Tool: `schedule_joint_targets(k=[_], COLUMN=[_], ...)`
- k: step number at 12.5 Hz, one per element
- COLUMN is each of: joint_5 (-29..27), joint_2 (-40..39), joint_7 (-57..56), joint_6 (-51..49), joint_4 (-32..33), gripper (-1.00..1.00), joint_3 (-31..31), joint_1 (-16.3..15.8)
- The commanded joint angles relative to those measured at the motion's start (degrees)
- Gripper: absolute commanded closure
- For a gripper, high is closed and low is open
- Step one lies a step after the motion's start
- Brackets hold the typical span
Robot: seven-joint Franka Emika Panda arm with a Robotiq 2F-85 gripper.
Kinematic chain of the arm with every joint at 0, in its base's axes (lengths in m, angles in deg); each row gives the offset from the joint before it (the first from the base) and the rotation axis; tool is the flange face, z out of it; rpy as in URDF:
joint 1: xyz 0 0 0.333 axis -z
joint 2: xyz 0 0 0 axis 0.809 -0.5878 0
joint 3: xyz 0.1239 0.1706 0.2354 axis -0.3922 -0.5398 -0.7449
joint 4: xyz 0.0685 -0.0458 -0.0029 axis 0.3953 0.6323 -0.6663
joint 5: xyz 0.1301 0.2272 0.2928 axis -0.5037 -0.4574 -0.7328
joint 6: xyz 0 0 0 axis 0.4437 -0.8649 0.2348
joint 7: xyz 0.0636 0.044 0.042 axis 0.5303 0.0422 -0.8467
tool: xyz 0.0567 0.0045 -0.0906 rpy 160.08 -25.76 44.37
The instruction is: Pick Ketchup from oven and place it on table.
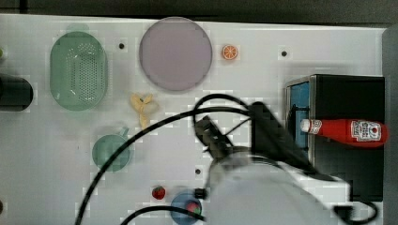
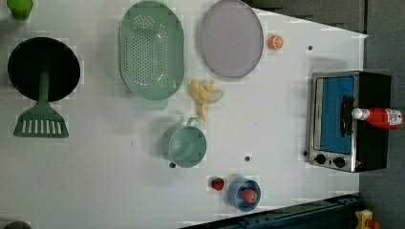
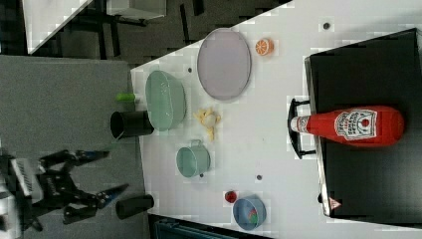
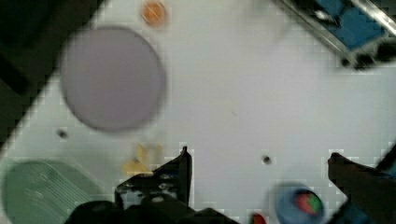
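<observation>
The ketchup (image 1: 349, 131) lies on its side on top of the oven (image 1: 347, 98), cap overhanging the door. The gripper (image 4: 259, 161), fingers spread wide and holding nothing, hangs above the table (image 1: 47, 164) in front of the oven. I judge this the approach step; next it should swing over the oven and straddle the bottle.

The white table (image 4: 261, 107) lies beneath the spread fingers (image 4: 184, 170). Between them sits a blue bowl (image 4: 299, 205). Beyond them rest a purple plate (image 4: 112, 77) and an orange slice (image 4: 153, 12).
</observation>
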Motion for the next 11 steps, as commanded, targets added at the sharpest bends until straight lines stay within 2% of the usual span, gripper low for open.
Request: schedule_joint_targets(k=[1,6,11], joint_5=[0.1,0.1,0.0], joint_2=[-4.8,-10.7,-20.9], joint_7=[1.5,1.5,1.5], joint_6=[-0.8,10.6,20.2], joint_4=[1.9,1.7,0.9], gripper=[-1.0,-1.0,-1.0], joint_3=[4.4,15.4,24.3], joint_1=[3.8,5.3,5.6])
